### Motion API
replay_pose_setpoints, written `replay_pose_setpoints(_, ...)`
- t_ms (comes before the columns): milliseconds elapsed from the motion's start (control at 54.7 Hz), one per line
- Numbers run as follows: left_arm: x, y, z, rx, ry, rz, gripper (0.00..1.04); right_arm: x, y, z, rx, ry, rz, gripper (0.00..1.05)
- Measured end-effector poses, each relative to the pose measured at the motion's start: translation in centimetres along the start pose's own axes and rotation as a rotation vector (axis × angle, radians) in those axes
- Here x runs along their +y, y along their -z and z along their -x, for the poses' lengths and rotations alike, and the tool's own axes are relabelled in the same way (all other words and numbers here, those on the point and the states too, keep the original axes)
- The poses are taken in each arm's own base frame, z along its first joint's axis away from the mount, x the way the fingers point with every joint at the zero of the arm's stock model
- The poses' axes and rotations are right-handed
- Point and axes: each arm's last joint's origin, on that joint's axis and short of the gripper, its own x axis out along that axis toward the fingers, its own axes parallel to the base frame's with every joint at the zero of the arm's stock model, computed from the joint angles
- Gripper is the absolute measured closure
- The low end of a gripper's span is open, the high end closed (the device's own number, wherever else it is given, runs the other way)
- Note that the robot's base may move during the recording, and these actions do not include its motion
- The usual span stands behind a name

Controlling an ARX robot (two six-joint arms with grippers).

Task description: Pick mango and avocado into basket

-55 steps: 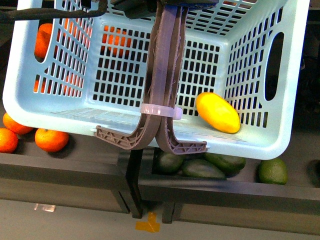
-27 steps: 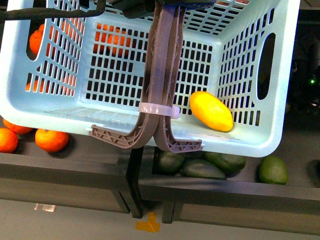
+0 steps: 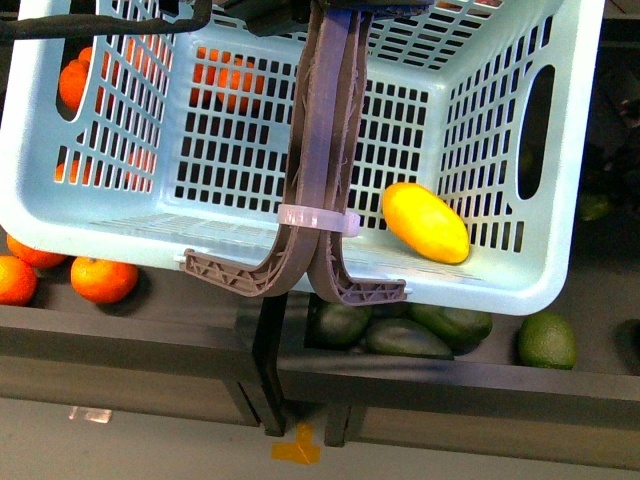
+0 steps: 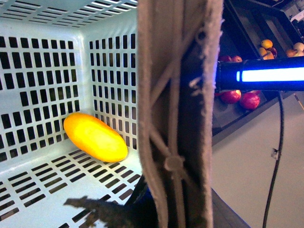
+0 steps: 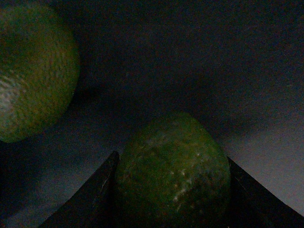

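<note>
Front view: smooth oblong yellow-orange mango (image 3: 425, 222) lies inside the turquoise basket (image 3: 110, 235).

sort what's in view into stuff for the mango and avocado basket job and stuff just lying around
For the job:
mango, already in the basket
avocado, between the fingers of the right gripper

Just lying about:
oranges
red apples
spare avocados

One basket (image 3: 120, 235). One mango (image 3: 425, 222) inside it. Three oranges (image 3: 103, 280) by its left corner, more behind the slots. Four avocados (image 3: 546, 340) below its front edge.
</note>
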Motion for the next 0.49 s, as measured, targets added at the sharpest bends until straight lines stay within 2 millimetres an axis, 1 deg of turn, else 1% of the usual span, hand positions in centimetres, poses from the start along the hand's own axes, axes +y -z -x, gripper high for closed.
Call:
replay_pose_setpoints(18,0.0,0.0,0.0,0.0,-0.001,0.0,0.99,-0.3,-0.4,0.7,-0.016,0.002,-0.011,0.53)
replay_pose_setpoints(73,0.0,0.0,0.0,-0.001,-0.002,0.0,0.99,-0.7,-1.0,1.9,-0.042,0.003,-0.022,0.54)
replay_pose_setpoints(91,0.0,0.0,0.0,-0.001,-0.002,0.0,0.99,-1.0,-1.4,2.7,-0.062,0.007,-0.027,0.54)
replay_pose_setpoints(146,0.0,0.0,0.0,-0.001,-0.002,0.0,0.99,-1.3,-2.1,4.1,-0.099,0.014,-0.034,0.54)
replay_pose_setpoints(165,0.0,0.0,0.0,-0.001,-0.002,0.0,0.99,-1.6,-2.5,5.2,-0.121,0.014,-0.039,0.54)
replay_pose_setpoints(201,0.0,0.0,0.0,-0.001,-0.002,0.0,0.99,-1.8,-3.0,6.2,-0.141,0.008,-0.045,0.54)
replay_pose_setpoints(219,0.0,0.0,0.0,-0.001,-0.002,0.0,0.99,-2.0,-3.4,7.3,-0.157,0.002,-0.053,0.54)
replay_pose_setpoints(238,0.0,0.0,0.0,-0.001,-0.002,0.0,0.99,-2.1,-3.5,7.9,-0.165,-0.002,-0.055,0.54)
replay_pose_setpoints(311,0.0,0.0,0.0,-0.001,-0.002,0.0,0.99,-2.3,-4.7,12.9,-0.214,-0.045,-0.073,0.54)
replay_pose_setpoints(329,0.0,0.0,0.0,0.0,-0.001,0.0,0.99,-2.1,-4.9,14.9,-0.224,-0.074,-0.082,0.54)
replay_pose_setpoints(347,0.0,0.0,0.0,0.0,-0.001,0.0,0.99,-1.9,-5.0,16.2,-0.229,-0.096,-0.086,0.54)
replay_pose_setpoints(384,0.0,0.0,0.0,0.0,0.001,0.0,0.99,-1.3,-5.1,18.8,-0.234,-0.148,-0.095,0.54)
replay_pose_setpoints(402,0.0,0.0,0.0,0.0,0.001,0.0,0.99,-1.0,-5.1,19.4,-0.235,-0.162,-0.096,0.54)
replay_pose_setpoints(421,0.0,0.0,0.0,0.0,0.001,0.0,0.99,-0.6,-5.1,20.8,-0.239,-0.192,-0.101,0.54)
replay_pose_setpoints(494,0.0,0.0,0.0,0.0,0.001,0.0,0.99,1.7,-5.0,25.9,-0.25,-0.316,-0.102,0.54)
